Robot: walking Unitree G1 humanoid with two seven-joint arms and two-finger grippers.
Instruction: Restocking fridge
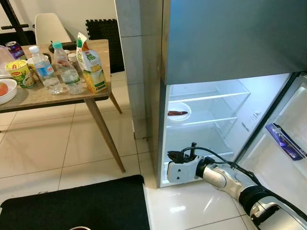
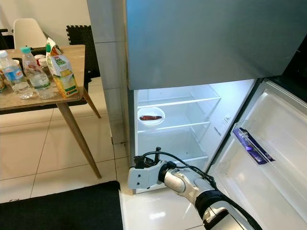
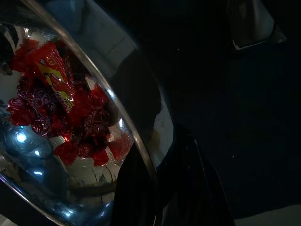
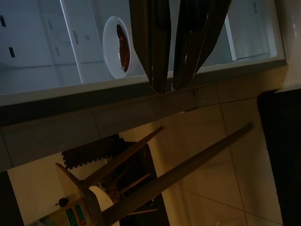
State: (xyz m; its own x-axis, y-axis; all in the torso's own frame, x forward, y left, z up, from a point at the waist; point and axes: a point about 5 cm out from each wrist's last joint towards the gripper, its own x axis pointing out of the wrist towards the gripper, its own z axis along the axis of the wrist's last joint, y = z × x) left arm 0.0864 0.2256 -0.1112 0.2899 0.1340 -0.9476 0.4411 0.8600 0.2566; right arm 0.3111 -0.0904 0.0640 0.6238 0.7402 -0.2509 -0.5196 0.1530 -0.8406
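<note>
The fridge (image 1: 211, 43) stands with its lower door (image 1: 283, 158) swung wide, and the right gripper (image 4: 169, 87) reaches low toward the bottom compartment, its 2 black fingers pressed together on nothing. Inside, 1 small white plate (image 1: 178, 112) with a dark red piece of food sits on the middle glass shelf, and a purple packet (image 1: 284, 140) rests in the door rack. The goods to be stocked wait well apart on the wooden table (image 1: 57, 93) to the robot's left: a juice carton (image 1: 91, 64), 2 clear water bottles (image 1: 67, 72), a yellow noodle cup (image 1: 20, 73) and a soda can (image 1: 14, 48). The left wrist view shows a shiny metal bowl (image 3: 141, 155) of red-wrapped sweets (image 3: 61, 113) close by the left gripper; whether its fingers grip the rim I cannot tell. The risk I judge is this: the right arm (image 1: 225, 177) sits low beside the fridge sill, so a careless swing could knock the open door or the frame, and a turn toward the table could tip the tall carton or the bottles at its edge.
</note>
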